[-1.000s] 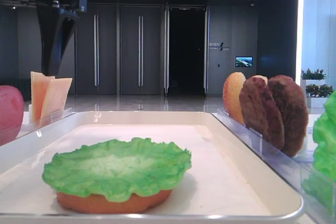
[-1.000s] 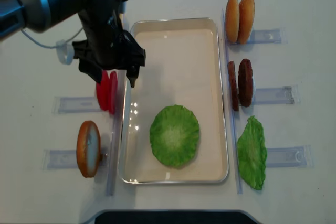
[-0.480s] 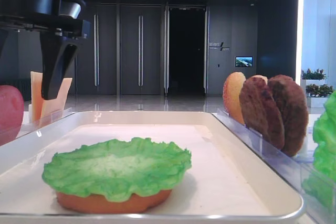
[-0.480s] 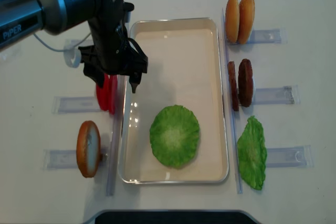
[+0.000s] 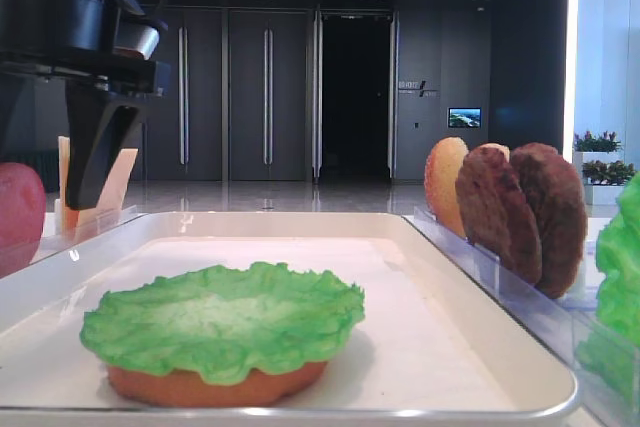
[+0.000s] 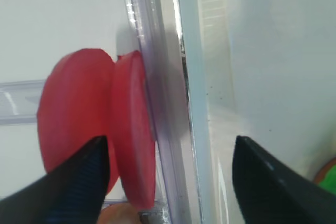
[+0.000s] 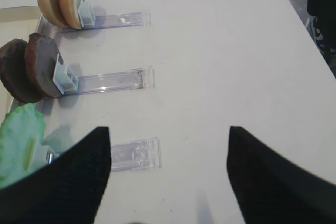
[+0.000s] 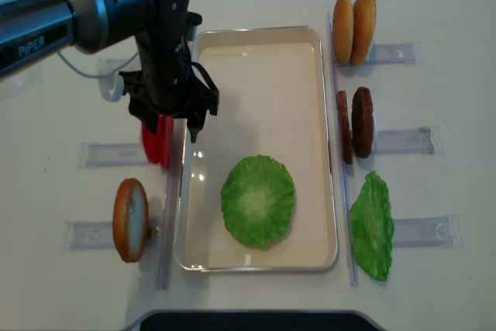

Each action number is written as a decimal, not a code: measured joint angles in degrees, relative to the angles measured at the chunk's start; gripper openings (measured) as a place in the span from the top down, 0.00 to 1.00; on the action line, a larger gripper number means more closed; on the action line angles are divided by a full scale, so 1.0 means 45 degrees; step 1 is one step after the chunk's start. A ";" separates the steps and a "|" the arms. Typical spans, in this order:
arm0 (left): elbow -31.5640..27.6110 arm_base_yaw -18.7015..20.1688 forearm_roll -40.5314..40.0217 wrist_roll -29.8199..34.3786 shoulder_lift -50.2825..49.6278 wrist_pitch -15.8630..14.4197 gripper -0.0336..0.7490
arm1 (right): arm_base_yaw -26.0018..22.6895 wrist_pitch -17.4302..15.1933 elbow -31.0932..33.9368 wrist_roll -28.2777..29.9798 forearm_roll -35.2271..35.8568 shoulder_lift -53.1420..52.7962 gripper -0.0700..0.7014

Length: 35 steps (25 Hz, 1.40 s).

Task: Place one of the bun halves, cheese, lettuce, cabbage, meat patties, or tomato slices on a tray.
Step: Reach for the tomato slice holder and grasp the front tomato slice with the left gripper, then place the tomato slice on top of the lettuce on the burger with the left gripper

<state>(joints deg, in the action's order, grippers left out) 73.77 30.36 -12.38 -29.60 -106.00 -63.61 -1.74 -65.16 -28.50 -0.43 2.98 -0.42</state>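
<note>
Two red tomato slices stand on edge in a clear rack left of the cream tray. My left gripper hangs open over them. In the left wrist view its fingers straddle the inner tomato slice, the rack wall and the tray rim, with the outer slice by the left fingertip; no pad touches a slice. On the tray lies a green lettuce leaf over a bun half. My right gripper is open over bare table.
Right of the tray, racks hold two bun halves, two meat patties and a lettuce leaf. Another bun half stands at the front left. Cheese slices stand behind the left arm. The tray's far half is bare.
My left gripper has come down onto the tomato slices, its fingers now beside them. Everything else is unmoved.
</note>
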 joint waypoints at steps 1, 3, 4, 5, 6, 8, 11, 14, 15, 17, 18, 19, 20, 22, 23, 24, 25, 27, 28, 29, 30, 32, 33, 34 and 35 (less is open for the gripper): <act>0.0000 0.0000 -0.0048 0.0010 0.0000 -0.0028 0.31 | 0.0000 0.0000 0.0000 0.0000 0.0000 0.0000 0.29; 0.0000 0.0000 -0.0145 0.0030 0.0000 -0.0092 0.42 | 0.0000 0.0000 0.0000 0.0000 0.0000 0.0000 0.29; 0.0000 0.0000 -0.0204 0.0045 0.0000 -0.0130 0.47 | 0.0000 0.0000 0.0000 0.0000 0.0000 0.0000 0.29; 0.0000 0.0000 -0.0277 0.0054 0.0000 -0.0204 0.53 | 0.0000 0.0000 0.0000 0.0000 0.0000 0.0000 0.29; 0.0000 0.0000 -0.0345 0.0054 0.0000 -0.0279 0.58 | 0.0000 0.0000 0.0000 0.0000 0.0000 0.0000 0.29; 0.0000 0.0000 -0.0451 0.0082 0.0000 -0.0366 0.69 | 0.0000 0.0000 0.0000 0.0000 0.0000 0.0000 0.29; 0.0000 0.0000 -0.0464 0.0217 0.0000 -0.0495 0.82 | 0.0000 0.0000 0.0000 0.0000 0.0000 0.0000 0.29; 0.0000 0.0000 -0.0540 0.0455 0.0000 -0.0729 0.88 | 0.0000 0.0000 0.0000 0.0000 0.0000 0.0000 0.29; 0.0000 0.0000 -0.0540 0.0575 0.0000 -0.0818 0.88 | 0.0000 0.0000 0.0000 0.0000 0.0000 0.0000 0.29; 0.0000 0.0000 -0.0540 0.0679 0.0000 -0.1005 0.88 | 0.0000 0.0000 0.0000 0.0000 0.0000 0.0000 0.29; 0.0000 0.0000 -0.0540 0.0708 0.0017 -0.1018 0.88 | 0.0000 0.0000 0.0000 0.0000 0.0000 0.0000 0.29; 0.0000 0.0000 -0.0540 0.0719 0.0057 -0.1032 0.88 | 0.0000 0.0000 0.0000 0.0000 0.0000 0.0000 0.29; 0.0000 0.0000 -0.0492 0.0719 0.0166 -0.1057 0.88 | 0.0000 0.0000 0.0000 0.0000 0.0000 0.0000 0.29; 0.0000 0.0000 -0.0357 0.0719 0.0532 -0.1098 0.88 | 0.0000 0.0000 0.0000 0.0000 0.0000 0.0000 0.29; 0.0000 0.0000 -0.0241 0.0719 0.0804 -0.1098 0.88 | 0.0000 0.0000 0.0000 0.0000 0.0000 0.0000 0.29; 0.0000 0.0000 -0.0127 0.0719 0.1055 -0.1098 0.88 | 0.0000 0.0000 0.0000 0.0000 0.0000 0.0000 0.29; 0.0000 0.0000 -0.0005 0.0719 0.1364 -0.1098 0.88 | 0.0000 0.0000 0.0000 0.0000 0.0000 0.0000 0.29; 0.0000 0.0000 0.0332 0.0719 0.1995 -0.1006 0.88 | 0.0000 0.0000 0.0000 0.0000 0.0000 0.0000 0.29; 0.0000 0.0000 0.0497 0.0719 0.2303 -0.0951 0.88 | 0.0000 0.0000 0.0000 0.0000 0.0000 0.0000 0.29; 0.0000 0.0000 0.0804 0.0719 0.2549 -0.0857 0.88 | 0.0000 0.0000 0.0000 0.0000 0.0000 0.0000 0.29; -0.0014 0.0000 0.1110 0.0719 0.2835 -0.0637 0.88 | 0.0000 0.0000 0.0000 0.0000 0.0000 0.0000 0.29; -0.0194 0.0000 0.1695 0.0735 0.3395 -0.0166 0.88 | 0.0000 0.0000 0.0000 0.0000 0.0000 0.0000 0.29; -0.0471 0.0000 0.2106 0.0774 0.3722 0.0193 0.88 | 0.0000 0.0000 0.0000 0.0000 0.0000 0.0000 0.29; -0.0729 0.0000 0.2393 0.0866 0.4060 0.0439 0.88 | 0.0000 0.0000 0.0000 0.0000 0.0000 0.0000 0.29; -0.1035 0.0000 0.2751 0.0949 0.4352 0.0715 0.88 | 0.0000 0.0000 0.0000 0.0000 0.0000 0.0000 0.29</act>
<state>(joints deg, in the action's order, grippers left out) 69.12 30.36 0.00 -25.33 -86.42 -60.40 -1.74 -65.16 -28.50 -0.43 2.98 -0.42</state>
